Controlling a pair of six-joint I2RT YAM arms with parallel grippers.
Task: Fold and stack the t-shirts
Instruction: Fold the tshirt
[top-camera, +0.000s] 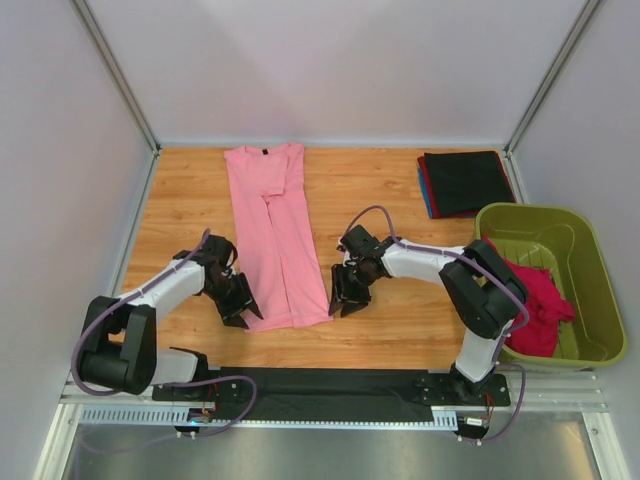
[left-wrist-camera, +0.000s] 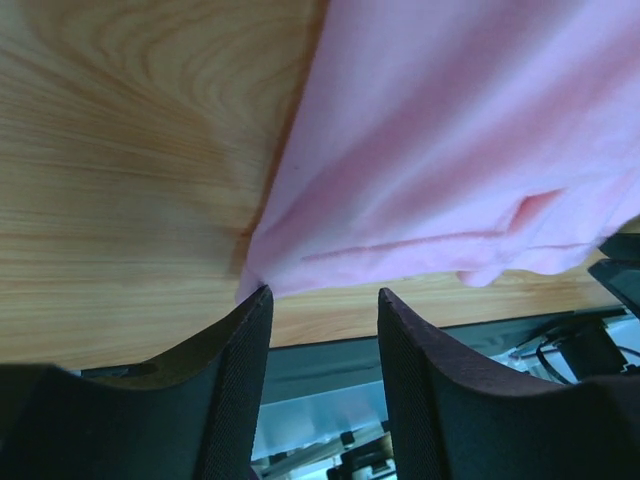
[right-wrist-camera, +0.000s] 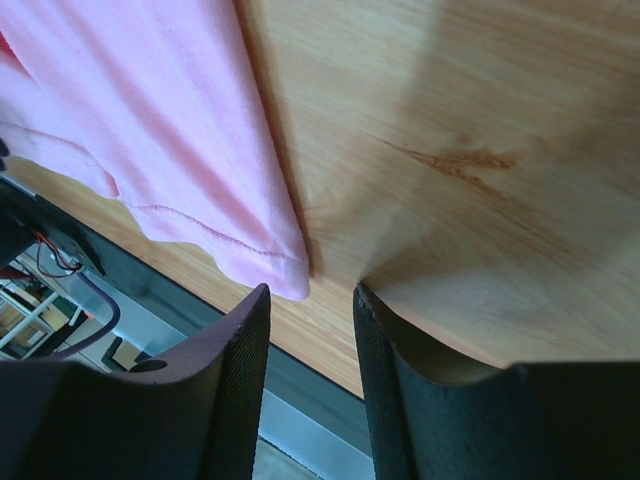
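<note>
T-shirts lie in three spots in the overhead view. A pink t-shirt (top-camera: 272, 235) is spread on the wooden table (top-camera: 180, 200), folded lengthwise into a long strip with its collar at the far end and its hem toward the arms. A folded stack (top-camera: 465, 183) sits at the far right corner, black on top with red and blue edges showing on its left side. A red t-shirt (top-camera: 535, 300) lies crumpled in the green tub (top-camera: 590, 270) at the right. The left gripper (top-camera: 243, 312) is low beside the hem's left corner, and the right gripper (top-camera: 343, 300) is beside its right corner.

In the left wrist view, the left gripper (left-wrist-camera: 322, 295) has its jaws apart with nothing between them. The corner of the pink t-shirt (left-wrist-camera: 470, 150) lies just above the tip of one finger (left-wrist-camera: 230, 380).

In the right wrist view, the right gripper (right-wrist-camera: 310, 290) also has its jaws parted and holds nothing. The hem corner of the pink t-shirt (right-wrist-camera: 150, 130) ends just beside one fingertip, flat on the table.
</note>
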